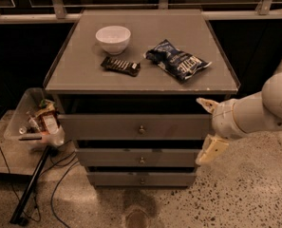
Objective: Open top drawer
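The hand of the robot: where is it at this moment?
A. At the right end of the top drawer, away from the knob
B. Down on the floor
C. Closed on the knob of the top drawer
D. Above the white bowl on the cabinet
A: the hand is open at the right end of the top drawer, one finger above the other, and does not touch the knob.

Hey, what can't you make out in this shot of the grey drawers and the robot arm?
Camera view:
- Inside of the top drawer: hidden by its own front panel.
- Gripper, jaws spread by the drawer's right end: contact with the cabinet unclear.
- Robot arm: cut off by the right edge.
- Bin contents, left: too small and dim.
- Snack bar wrapper text: too small.
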{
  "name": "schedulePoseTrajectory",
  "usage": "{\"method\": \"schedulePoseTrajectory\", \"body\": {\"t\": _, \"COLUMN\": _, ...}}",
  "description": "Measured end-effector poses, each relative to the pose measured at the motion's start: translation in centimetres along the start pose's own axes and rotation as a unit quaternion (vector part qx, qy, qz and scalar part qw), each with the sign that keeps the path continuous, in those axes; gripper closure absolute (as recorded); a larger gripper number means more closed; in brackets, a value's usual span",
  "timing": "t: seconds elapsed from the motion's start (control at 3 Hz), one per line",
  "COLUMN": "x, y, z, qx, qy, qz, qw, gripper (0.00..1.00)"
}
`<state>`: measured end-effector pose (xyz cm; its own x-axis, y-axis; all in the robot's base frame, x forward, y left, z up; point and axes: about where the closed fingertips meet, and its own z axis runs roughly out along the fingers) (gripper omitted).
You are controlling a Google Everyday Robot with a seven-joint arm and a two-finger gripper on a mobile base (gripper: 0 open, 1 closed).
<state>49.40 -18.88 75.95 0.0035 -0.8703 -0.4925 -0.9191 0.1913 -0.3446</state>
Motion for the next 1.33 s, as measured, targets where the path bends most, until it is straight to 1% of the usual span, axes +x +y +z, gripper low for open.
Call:
{"method": "schedulePoseTrajectory", "body": {"t": 0.33, "x": 0.3, "y": -1.2, "z": 5.9, "qx": 0.001, "qy": -0.01, "qz": -0.02, "qw": 0.9998, "gripper": 0.0}}
{"method": "schedulePoseTrajectory", "body": {"t": 0.67, "x": 0.3, "y": -1.2, "z": 6.0, "qx": 0.001, "qy": -0.01, "qz": -0.02, "qw": 0.9998, "gripper": 0.0}}
{"method": "schedulePoseTrajectory", "body": {"t": 1.0, "x": 0.1, "y": -1.4, "z": 6.7, "qx": -0.005, "qy": -0.02, "qz": -0.024, "qw": 0.9995, "gripper": 0.0}}
{"method": "schedulePoseTrajectory", "body": {"t": 1.33, "x": -0.3, "y": -2.3, "z": 8.8, "qx": -0.009, "qy": -0.041, "qz": -0.028, "qw": 0.9987, "gripper": 0.0}}
